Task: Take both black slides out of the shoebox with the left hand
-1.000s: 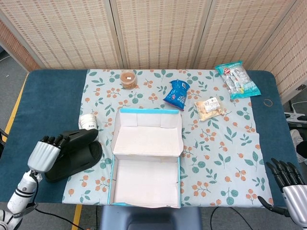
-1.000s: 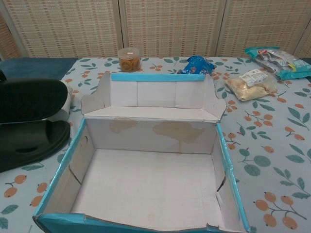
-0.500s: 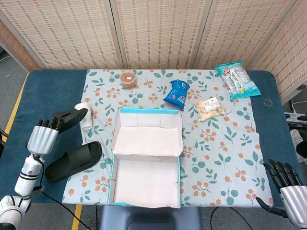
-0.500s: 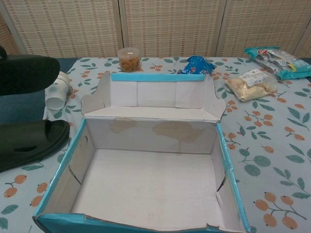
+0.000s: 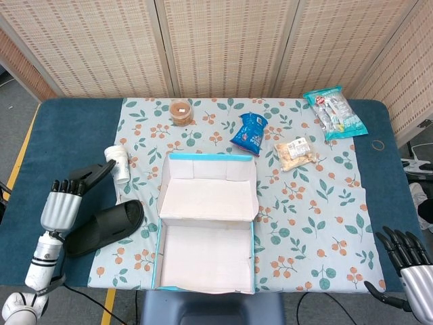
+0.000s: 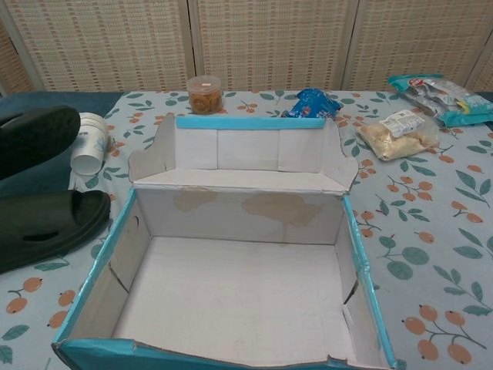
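The silver left hand (image 5: 59,203) grips one black rubber slide (image 5: 91,173) by its rear end, holding it tilted over the dark blue table covering (image 5: 67,128) at the left, just beside a white paper cup (image 5: 119,163) lying on its side. The right hand (image 5: 408,254), with black fingers on a silver body, sits at the lower right corner of the head view with fingers spread apart and nothing in it. The floral-patterned tablecloth (image 5: 325,203) covers the centre of the table. On it stands the open light-blue cardboard shoebox (image 5: 206,227), lid flap folded back, its white interior bare. The second black rubber slide (image 5: 108,225) lies flat on the table just left of the shoebox, partly on the tablecloth edge, below the held one; the chest view shows both slides at the left margin, one (image 6: 35,139) above the other (image 6: 46,227). Behind the shoebox lie a teal snack packet (image 5: 335,112), a blue crisp bag (image 5: 249,132), a clear bag of pale snacks (image 5: 295,152), and a small round clear tub with brown contents (image 5: 180,112).
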